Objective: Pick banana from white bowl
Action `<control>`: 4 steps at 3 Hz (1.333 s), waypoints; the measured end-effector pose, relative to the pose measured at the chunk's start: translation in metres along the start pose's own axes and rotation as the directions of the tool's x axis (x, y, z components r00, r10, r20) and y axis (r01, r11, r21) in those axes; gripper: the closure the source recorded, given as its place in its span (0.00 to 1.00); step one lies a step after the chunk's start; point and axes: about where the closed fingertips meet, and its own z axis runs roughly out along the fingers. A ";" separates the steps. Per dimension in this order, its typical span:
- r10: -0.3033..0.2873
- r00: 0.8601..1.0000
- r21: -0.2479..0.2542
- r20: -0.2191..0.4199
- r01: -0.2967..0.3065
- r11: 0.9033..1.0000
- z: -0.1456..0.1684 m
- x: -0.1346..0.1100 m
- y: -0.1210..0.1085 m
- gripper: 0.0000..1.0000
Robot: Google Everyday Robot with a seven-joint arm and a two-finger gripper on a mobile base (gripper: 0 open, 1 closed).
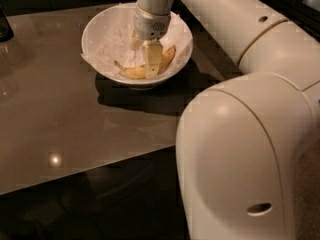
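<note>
Some banana (131, 73) hides behind spread jaws in white bowl (92, 25)

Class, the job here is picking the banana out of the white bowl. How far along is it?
Done: the gripper is down inside the white bowl, at the banana's middle. In hand: taking hold, though a firm grip is not visible. Left: the banana lies on the paper lining, not yet lifted out.
</note>
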 end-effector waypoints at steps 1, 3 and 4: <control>0.000 1.000 -0.004 -0.001 0.000 1.000 0.002 0.000 0.000 0.27; -0.023 1.000 -0.037 -0.010 0.023 0.999 0.014 0.000 0.000 0.27; -0.024 1.000 -0.038 -0.010 0.023 0.999 0.014 0.000 0.001 0.26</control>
